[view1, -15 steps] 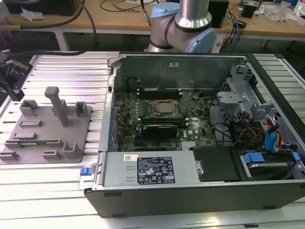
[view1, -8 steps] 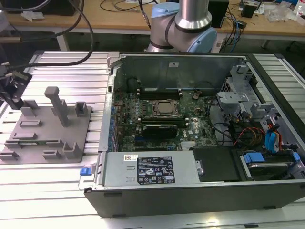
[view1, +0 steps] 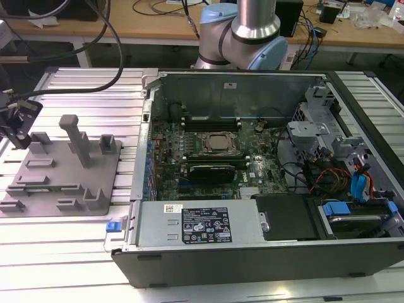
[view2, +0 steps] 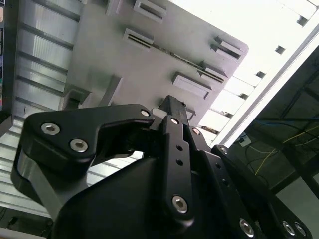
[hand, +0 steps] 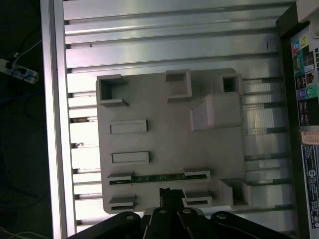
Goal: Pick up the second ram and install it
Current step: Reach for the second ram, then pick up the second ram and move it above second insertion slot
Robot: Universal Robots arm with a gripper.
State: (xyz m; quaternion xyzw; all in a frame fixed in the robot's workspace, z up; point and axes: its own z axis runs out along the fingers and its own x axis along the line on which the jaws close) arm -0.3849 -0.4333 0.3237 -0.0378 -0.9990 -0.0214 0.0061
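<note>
**Hand (hand: pixel 166 195) close to the second ram (hand: pixel 159 177)**

Seen edge-on, the second ram is a long, thin green board. It sits between raised brackets on a matte grey moulded fixture (hand: pixel 169 144). The fixture lies on the ribbed aluminium bench (hand: pixel 149 45), beside the open metal computer case (view1: pixel 252 268). The black hand hovers near the stick, its tips pressed together and gripping nothing.

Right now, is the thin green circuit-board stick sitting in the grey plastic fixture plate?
Yes: the first wrist view shows the stick resting on edge, lengthwise, in the plate.
</note>
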